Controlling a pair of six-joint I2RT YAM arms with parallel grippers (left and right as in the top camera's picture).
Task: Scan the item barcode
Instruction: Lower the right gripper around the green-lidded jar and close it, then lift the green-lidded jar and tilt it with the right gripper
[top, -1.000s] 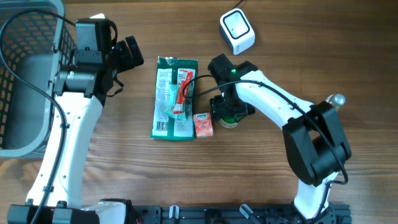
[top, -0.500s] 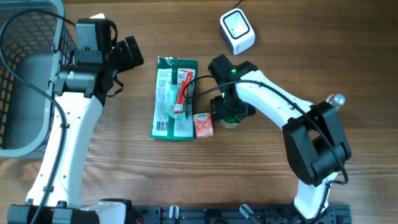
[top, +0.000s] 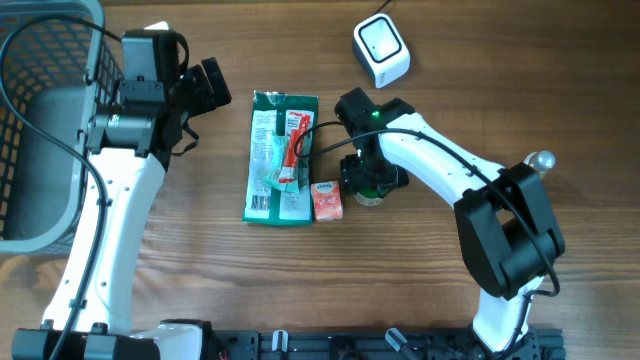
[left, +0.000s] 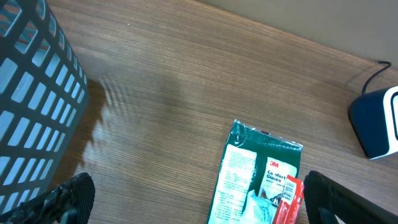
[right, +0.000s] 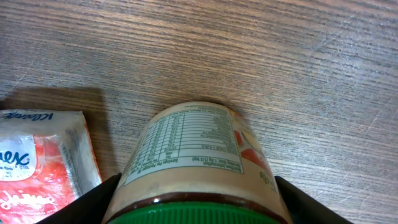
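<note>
The right gripper (right: 196, 202) has its jaws around the jar (right: 193, 146) to lift it; I cannot tell if they squeeze. The left gripper (left: 205, 199) has its jaws wide open, empty.

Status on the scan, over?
Left gripper open, idle by the basket. Right gripper straddling the green-lidded jar, grip unconfirmed. Tissue pack right beside the jar; scanner apart, nothing between.

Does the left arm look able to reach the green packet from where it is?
Probably yes. The open left claw sits near the packet, with only bare table between them. The right claw is around the jar on the packet's far side, out of the way.
</note>
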